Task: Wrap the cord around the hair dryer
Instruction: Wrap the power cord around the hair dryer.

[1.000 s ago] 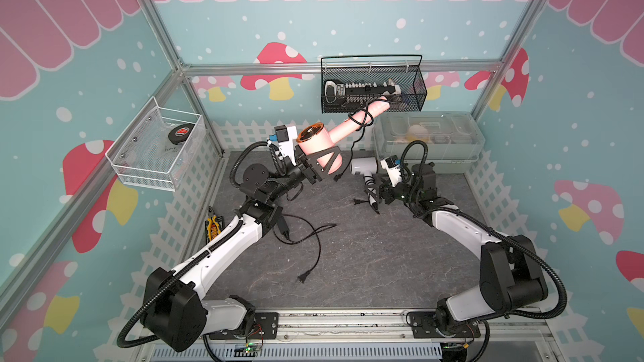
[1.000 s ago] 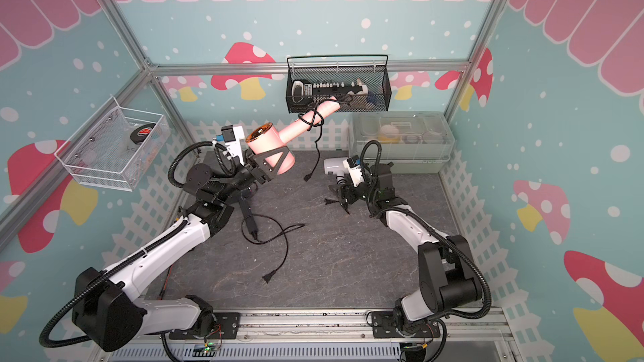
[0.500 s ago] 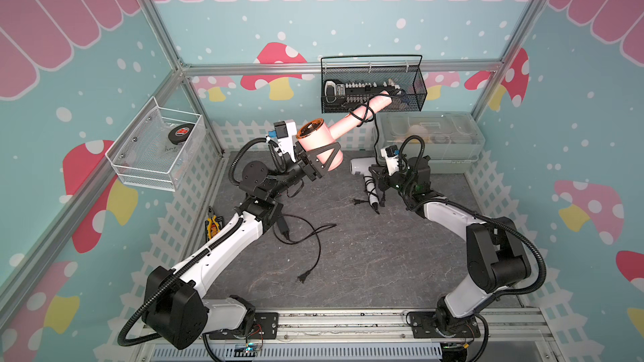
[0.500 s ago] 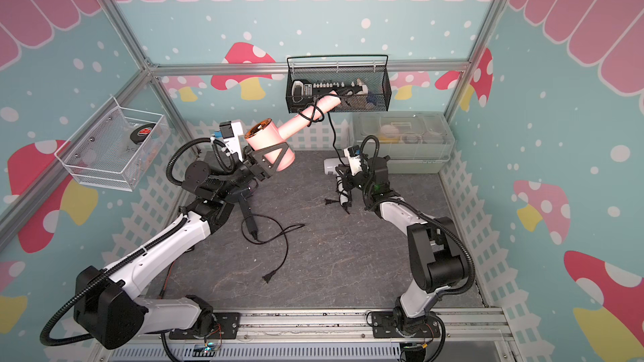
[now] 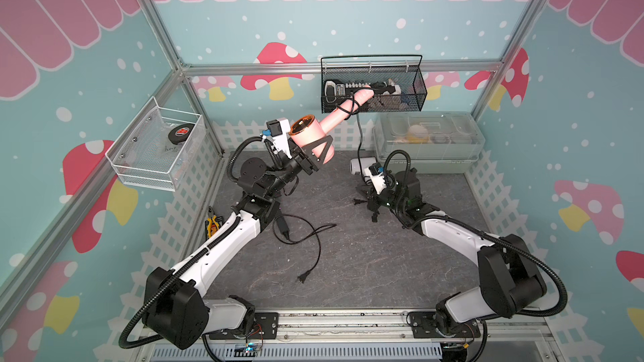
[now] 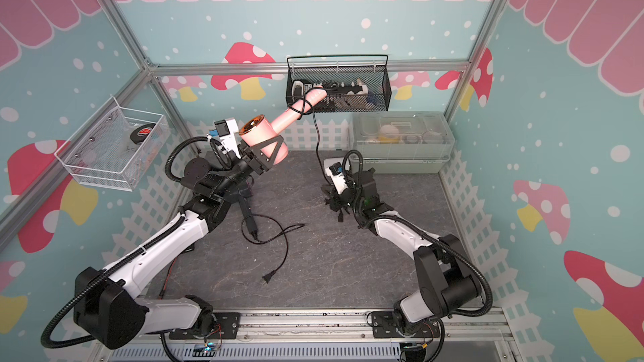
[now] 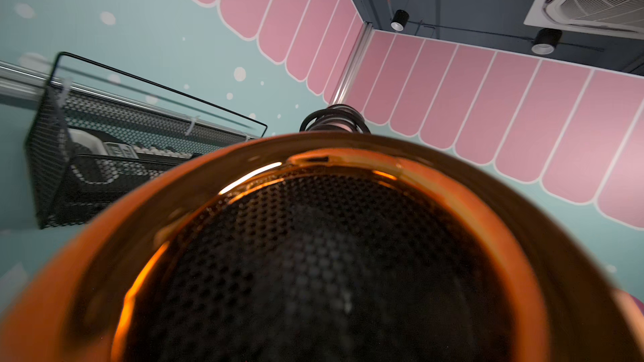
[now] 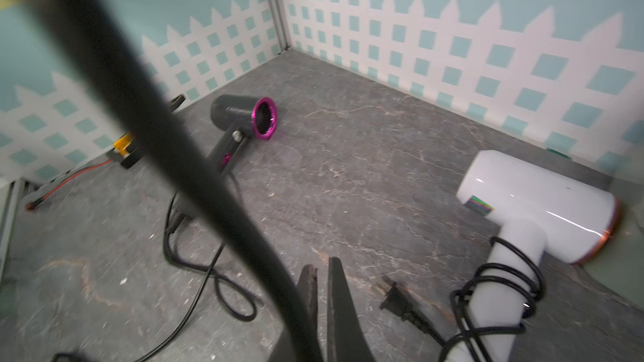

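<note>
Grey mat, mushroom-wall cell. Left claw pinches pink dryer aloft, handle toward basket, cord coiled on handle and hanging down. Only the right wrist view shows right claw pressed together, blurred cord alongside; grip on it unclear.

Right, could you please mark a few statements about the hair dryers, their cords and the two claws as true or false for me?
1. The left claw holds the pink plastic hair dryer up off the grey stone-look table. True.
2. Its black cord is fully wound, with nothing hanging. False: a few loops sit on the handle, and the rest hangs down toward the right claw.
3. The white plastic hair dryer lies on the table with a cord coiled round its handle. True.
4. The black hair dryer with a magenta ring sits in a wall basket. False: it lies on the table, its cord loose.
5. The right claw stands wide open. False: it is shut.
</note>
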